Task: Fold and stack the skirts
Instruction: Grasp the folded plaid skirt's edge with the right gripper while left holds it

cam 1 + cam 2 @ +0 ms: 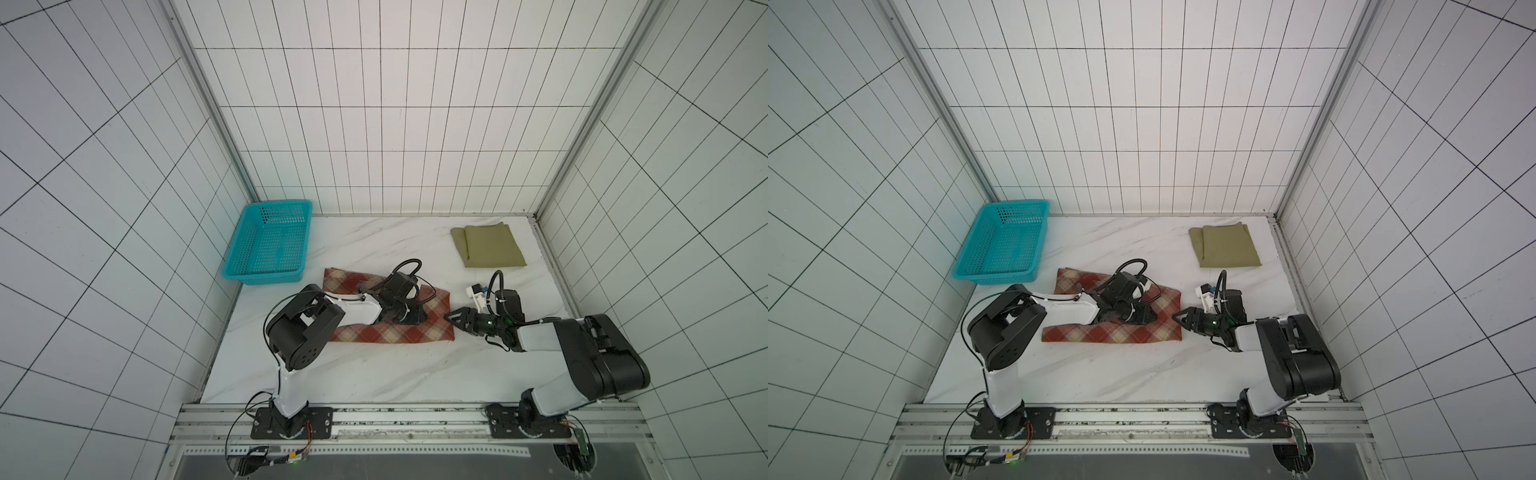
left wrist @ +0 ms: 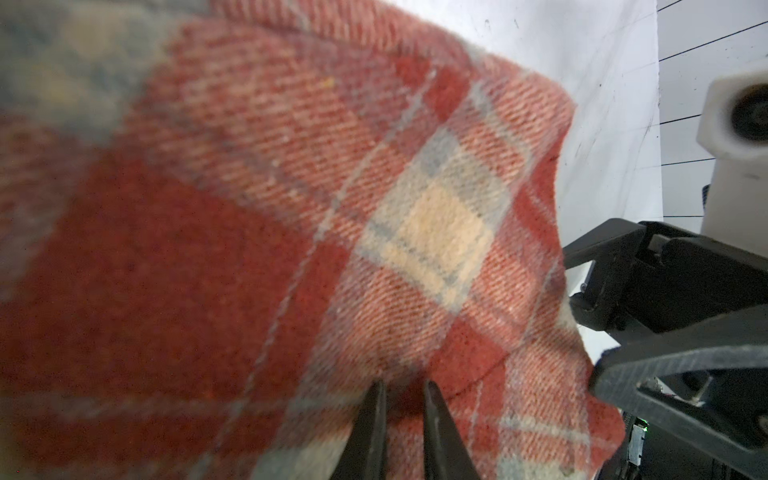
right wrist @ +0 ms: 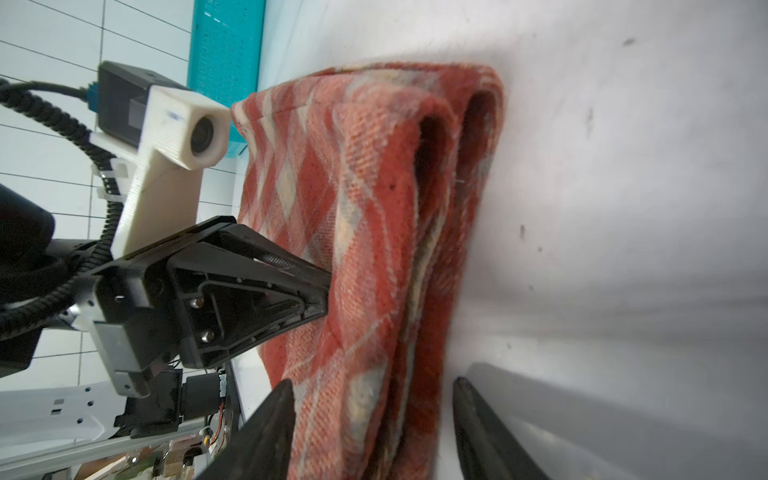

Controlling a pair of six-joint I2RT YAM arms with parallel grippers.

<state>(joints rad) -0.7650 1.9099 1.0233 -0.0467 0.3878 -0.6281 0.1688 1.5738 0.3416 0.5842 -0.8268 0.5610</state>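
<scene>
The red-and-cream plaid skirt [image 1: 365,332] [image 1: 1121,332] lies folded in layers at the middle of the marble table. My left gripper [image 1: 422,321] [image 2: 403,384] lies low over its right part, jaws nearly together and pinching the top cloth. My right gripper [image 1: 448,316] [image 3: 372,382] is open at the skirt's right edge. In the right wrist view one of its fingers is on each side of the stacked layers [image 3: 399,291]. The olive-khaki skirt [image 1: 490,245] [image 1: 1225,245] rests folded at the back right, apart from both grippers.
A teal perforated basket [image 1: 262,275] [image 1: 994,274] stands at the back left beside the wall, near the plaid skirt's far corner. Tiled walls close in the table on three sides. A metal rail with both arm bases [image 1: 291,419] runs along the front edge.
</scene>
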